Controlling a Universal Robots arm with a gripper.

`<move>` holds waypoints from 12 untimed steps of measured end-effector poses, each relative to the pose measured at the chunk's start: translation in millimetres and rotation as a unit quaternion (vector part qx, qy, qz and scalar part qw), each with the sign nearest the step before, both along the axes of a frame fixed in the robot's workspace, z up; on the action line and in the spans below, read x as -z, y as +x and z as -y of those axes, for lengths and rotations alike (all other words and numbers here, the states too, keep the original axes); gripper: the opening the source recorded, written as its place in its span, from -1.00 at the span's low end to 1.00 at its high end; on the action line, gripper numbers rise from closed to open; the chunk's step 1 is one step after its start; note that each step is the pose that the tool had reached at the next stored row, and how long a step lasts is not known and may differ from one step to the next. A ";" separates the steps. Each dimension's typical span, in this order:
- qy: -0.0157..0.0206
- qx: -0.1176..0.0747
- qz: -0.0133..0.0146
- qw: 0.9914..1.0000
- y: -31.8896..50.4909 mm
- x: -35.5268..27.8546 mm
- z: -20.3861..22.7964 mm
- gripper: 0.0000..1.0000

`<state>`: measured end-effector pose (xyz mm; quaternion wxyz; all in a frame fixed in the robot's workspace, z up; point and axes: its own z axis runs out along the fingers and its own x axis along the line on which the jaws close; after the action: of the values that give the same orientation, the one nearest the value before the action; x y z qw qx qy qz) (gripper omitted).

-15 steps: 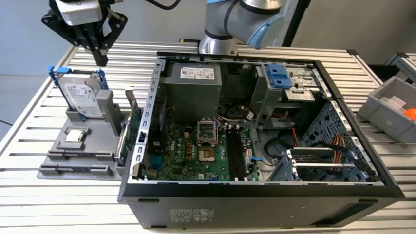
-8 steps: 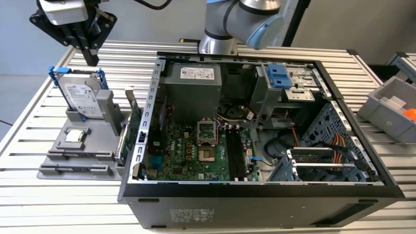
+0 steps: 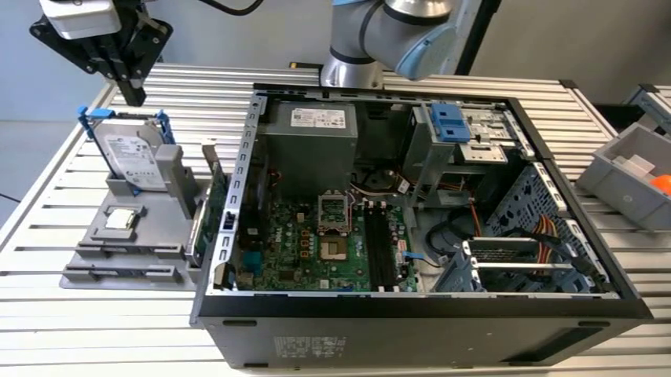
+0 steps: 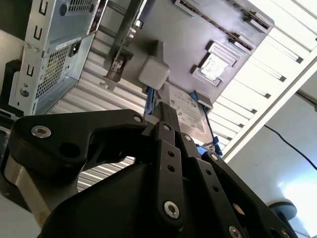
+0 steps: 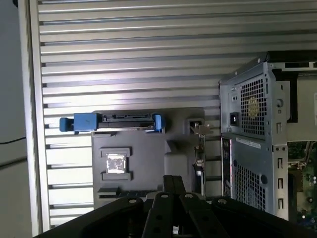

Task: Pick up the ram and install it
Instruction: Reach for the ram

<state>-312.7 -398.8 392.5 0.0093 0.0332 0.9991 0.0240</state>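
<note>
A: Surface: a slatted metal table (image 3: 188, 94), with a plain grey wall behind. What do we enter on it?

B: Item one is the grey holder (image 3: 157, 228), which is our reference. Item two is the open computer case (image 3: 419, 314), just beside the holder on the exterior view's right. Item three is a hard drive (image 3: 137, 157), upright at the holder's far end. Item four is a green card (image 3: 210, 208), on edge between the holder and the case.

A: And the ram?

B: We take the ram (image 4: 220, 17) to be the long dark strip in the second wrist view. It lies in a rail at the holder's end opposite the hard drive, though we cannot be certain. It has not been lifted. The black slots (image 3: 378, 251) in the case, near its middle, look unfilled.

A: Gripper condition?

B: The gripper (image 3: 134, 94) hangs above the holder's hard-drive end, well apart from the ram. Its fingers are pressed together with nothing between them.

A: Handling notes for the pick?

B: This is our judgement only.
- Spread the fingers before descending.
- Travel along the holder, clear of the hard drive and the green card.
- Line the pads up across the stick's flat faces near its middle.
- Grip the board itself, not the chips.
- Lift it straight out of the rail so it does not bind or tilt.
</note>
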 end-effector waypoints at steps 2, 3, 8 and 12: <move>0.000 0.000 0.000 1.000 -3.5 0.0 0.0 -1.00; 0.000 0.000 0.000 1.000 -4.9 0.0 0.0 -1.00; 0.000 0.000 0.000 1.000 -12.6 0.0 0.0 -1.00; 0.000 0.000 0.000 1.000 -18.4 0.0 0.0 -1.00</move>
<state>-331.2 -398.8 392.5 0.0093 0.0330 0.9991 0.0240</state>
